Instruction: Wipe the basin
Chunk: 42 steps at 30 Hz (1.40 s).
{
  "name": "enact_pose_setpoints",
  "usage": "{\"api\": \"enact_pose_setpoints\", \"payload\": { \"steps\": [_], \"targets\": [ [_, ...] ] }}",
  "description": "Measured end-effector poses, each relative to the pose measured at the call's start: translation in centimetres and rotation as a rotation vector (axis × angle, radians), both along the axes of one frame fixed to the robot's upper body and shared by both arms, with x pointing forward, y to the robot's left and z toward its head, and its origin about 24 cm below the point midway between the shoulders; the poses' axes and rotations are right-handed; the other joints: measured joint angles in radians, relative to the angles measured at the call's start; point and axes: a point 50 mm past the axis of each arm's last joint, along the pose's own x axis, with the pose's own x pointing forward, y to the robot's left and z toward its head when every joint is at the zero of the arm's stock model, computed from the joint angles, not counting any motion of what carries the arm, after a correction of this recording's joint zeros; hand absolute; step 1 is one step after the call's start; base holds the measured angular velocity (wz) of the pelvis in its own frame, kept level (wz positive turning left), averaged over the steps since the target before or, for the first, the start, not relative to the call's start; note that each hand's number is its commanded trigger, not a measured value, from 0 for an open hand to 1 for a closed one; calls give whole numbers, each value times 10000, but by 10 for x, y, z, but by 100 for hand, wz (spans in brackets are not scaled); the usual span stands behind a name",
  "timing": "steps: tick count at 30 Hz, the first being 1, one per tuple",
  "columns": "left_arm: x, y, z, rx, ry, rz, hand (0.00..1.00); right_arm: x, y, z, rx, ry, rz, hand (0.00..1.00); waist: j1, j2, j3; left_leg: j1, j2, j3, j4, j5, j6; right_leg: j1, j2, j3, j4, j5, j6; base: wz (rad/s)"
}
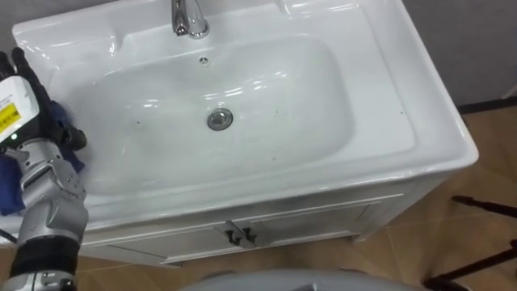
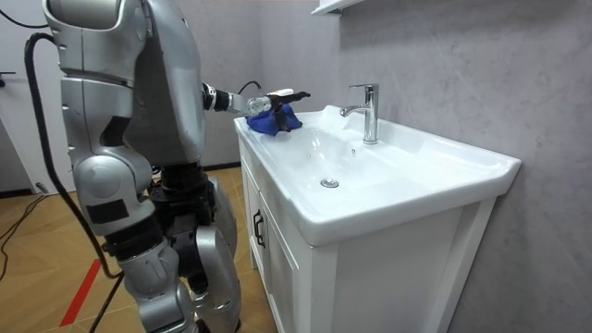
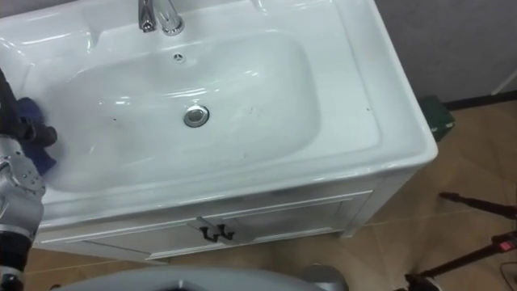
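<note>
I stand in front of a white basin on a white cabinet. Its bowl has a metal drain in the middle and a chrome faucet at the back. My left hand is over the basin's left rim, with a blue cloth bunched beneath it on the rim. The fingers are stretched out above the cloth. In the room view the left hand and blue cloth are at the basin's far corner, away from the faucet.
The cabinet doors with dark handles are right below the front rim. Black stand legs lie on the wooden floor at the right. A grey wall backs the basin, with a white shelf above it.
</note>
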Motion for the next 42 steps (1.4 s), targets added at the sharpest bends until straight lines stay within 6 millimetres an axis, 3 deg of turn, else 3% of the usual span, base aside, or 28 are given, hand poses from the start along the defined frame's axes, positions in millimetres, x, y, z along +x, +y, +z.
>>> {"api": "enact_pose_setpoints", "payload": {
  "steps": [6,14,17,21,26,32,42],
  "targets": [
    [0,-1,0,-244,-135,-47,0,2,2,-1,10,-35,-22,0,-95,-47,62,-32,-7,-125,-1,0,-1,48,8,-120,7,22,7,6],
    [1,0,2,-1378,-758,288,0,3,4,-2,105,33,-76,0,84,23,13,-7,-5,-168,16,0,-1,36,8,-146,25,27,2,1],
    [4,1,12,-1411,-1349,214,0,3,5,-2,113,31,-84,0,197,1,16,4,-31,-241,21,1,1,-12,-7,-145,-9,26,2,1],
    [3,11,38,-928,-2994,536,0,-3,6,-3,129,178,-122,0,325,-86,-56,97,-61,-234,-13,4,6,100,11,-79,-123,45,33,0],
    [0,17,57,-777,-4440,951,0,-13,6,-4,156,528,-248,0,458,-117,-40,291,-111,-273,-50,4,8,481,27,-73,-289,83,112,3],
    [0,17,71,-1194,-5540,1093,0,-10,6,-4,169,444,-217,0,513,-47,-68,225,-106,-421,-19,4,8,541,102,-203,-487,144,124,8],
    [-16,40,93,-568,-6856,2185,0,-19,4,-2,175,387,-321,0,793,252,15,68,-133,-739,-44,4,7,484,151,-243,-521,156,110,5]
  ]
}}
